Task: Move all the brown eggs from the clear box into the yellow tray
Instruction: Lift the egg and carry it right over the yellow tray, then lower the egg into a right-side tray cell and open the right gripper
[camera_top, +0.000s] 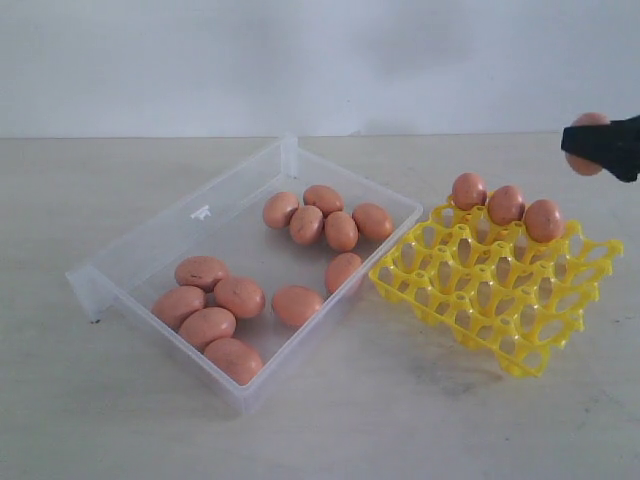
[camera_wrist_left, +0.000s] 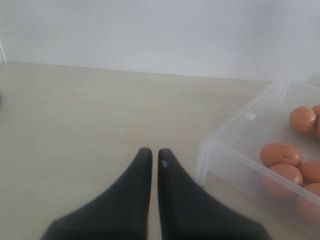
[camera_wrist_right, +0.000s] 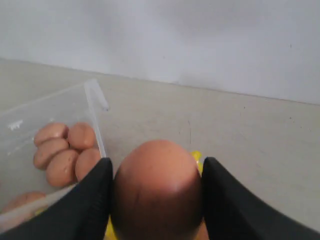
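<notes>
Where beige tabletop (camera_top: 400, 420) meets white wall (camera_top: 320, 60), clear box (camera_top: 236, 236), yellow tray (camera_top: 497, 305)

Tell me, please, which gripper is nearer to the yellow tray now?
Right. The right gripper, holding a brown egg, hovers just above the far right corner of the yellow tray; the left gripper sits outside the clear box, on the side away from the tray.

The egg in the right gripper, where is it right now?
In the exterior view the egg is at the far right edge, clamped in the right gripper, above and right of the three eggs in the yellow tray.
</notes>
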